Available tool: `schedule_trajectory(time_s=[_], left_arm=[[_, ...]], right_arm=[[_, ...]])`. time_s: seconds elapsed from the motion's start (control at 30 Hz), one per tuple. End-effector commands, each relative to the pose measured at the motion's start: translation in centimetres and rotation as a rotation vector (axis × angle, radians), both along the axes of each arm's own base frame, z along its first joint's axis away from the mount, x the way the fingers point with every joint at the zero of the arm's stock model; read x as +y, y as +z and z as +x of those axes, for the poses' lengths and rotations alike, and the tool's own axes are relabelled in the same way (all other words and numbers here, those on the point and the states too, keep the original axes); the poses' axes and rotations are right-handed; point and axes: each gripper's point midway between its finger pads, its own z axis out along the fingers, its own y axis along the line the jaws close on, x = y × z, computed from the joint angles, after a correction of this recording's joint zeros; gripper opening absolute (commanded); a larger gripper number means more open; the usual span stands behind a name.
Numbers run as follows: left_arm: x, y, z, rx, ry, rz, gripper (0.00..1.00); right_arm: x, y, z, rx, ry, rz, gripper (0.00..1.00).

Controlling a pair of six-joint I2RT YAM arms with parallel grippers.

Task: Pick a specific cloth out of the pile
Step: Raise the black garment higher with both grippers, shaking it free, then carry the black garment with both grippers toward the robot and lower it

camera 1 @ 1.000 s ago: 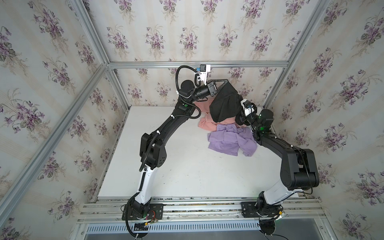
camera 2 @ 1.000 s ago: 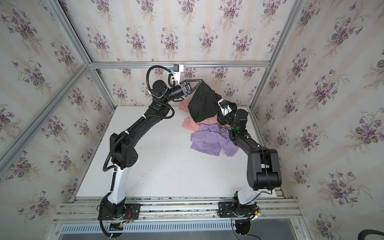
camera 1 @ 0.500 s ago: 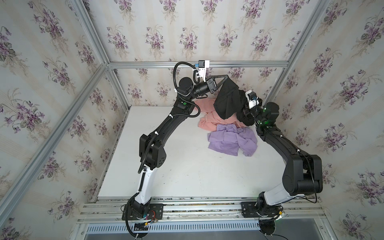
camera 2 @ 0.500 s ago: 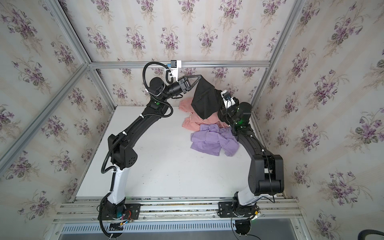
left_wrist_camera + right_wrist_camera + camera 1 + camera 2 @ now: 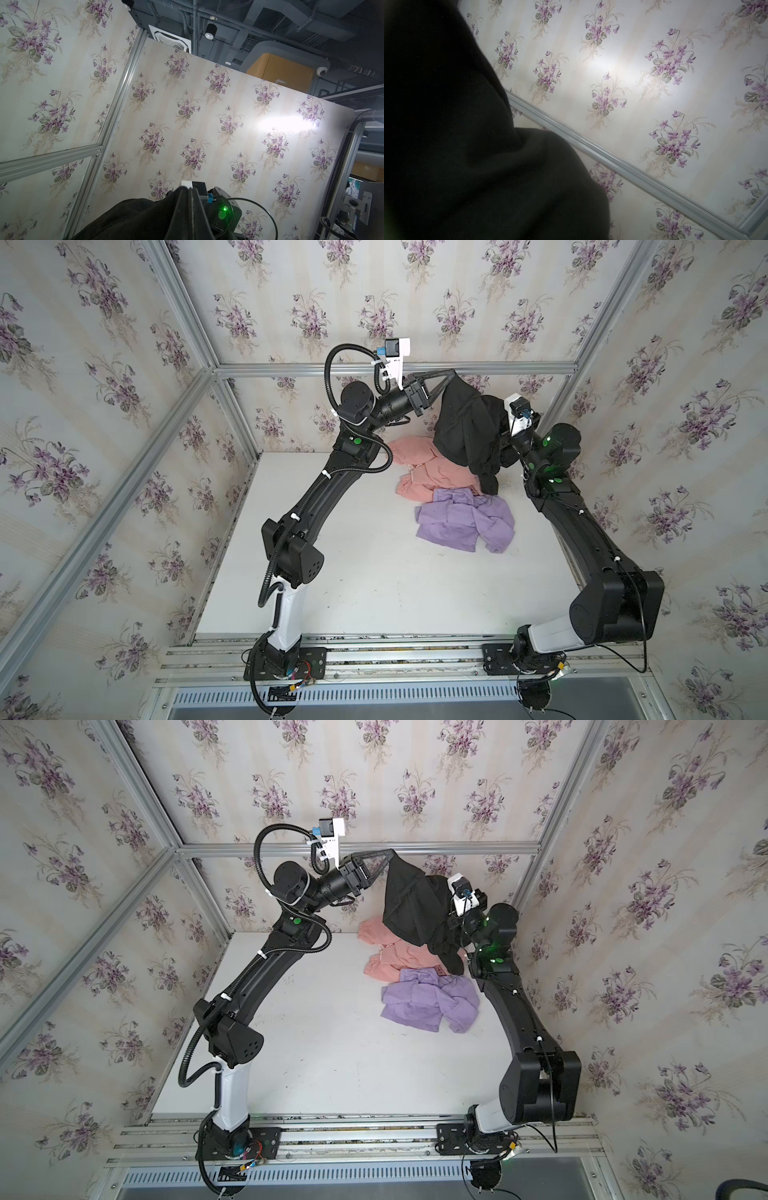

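Note:
The black cloth (image 5: 465, 427) (image 5: 409, 903) hangs in the air above the back right of the table. My left gripper (image 5: 453, 373) (image 5: 392, 852) is shut on its top corner; in the left wrist view the closed fingertips (image 5: 188, 188) pinch black cloth (image 5: 133, 220). The cloth's other side drapes over my right gripper, whose jaws are hidden in every view; the cloth (image 5: 467, 166) fills half the right wrist view. What is left of the pile, a salmon-pink garment (image 5: 432, 477) (image 5: 395, 957) and a lilac one (image 5: 461, 518) (image 5: 428, 998), lies below. The cloth's lowest tail hangs just over them.
The white table (image 5: 353, 572) is boxed in by floral-papered walls with aluminium frame bars (image 5: 395, 366). The held cloth is close to the back wall and the right corner post (image 5: 559, 398). Both arm bases stand on the front rail (image 5: 395, 659).
Both grippers have risen with the black cloth. The right one swung up and to the right, spreading the cloth wider and lifting most of it off the pink garment.

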Motion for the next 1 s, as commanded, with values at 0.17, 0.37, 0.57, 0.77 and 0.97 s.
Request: schedule_trajectory(time_s=[0.17, 0.37, 0.57, 0.77, 0.97], left_arm=[[1.4, 2.5, -3.0, -0.08, 0.024, -0.004, 0.0], [2.5, 4.1, -5.2, -0.119, 0.03, -0.003, 0.0], [3.7, 4.2, -7.2, -0.13, 0.056, 0.005, 0.0], [4.5, 5.1, -9.9, -0.161, 0.051, 0.009, 0.0], [5.8, 5.3, -12.0, -0.177, 0.079, 0.009, 0.0]], right_arm=[[1.1, 5.0, -2.9, -0.068, 0.016, 0.016, 0.0], [2.6, 6.9, -5.4, -0.085, 0.043, 0.004, 0.0], [4.9, 8.2, -8.6, -0.103, 0.084, -0.018, 0.0], [7.2, 9.0, -11.6, -0.125, 0.131, -0.043, 0.0], [9.7, 9.8, -15.3, -0.144, 0.196, -0.063, 0.0]])
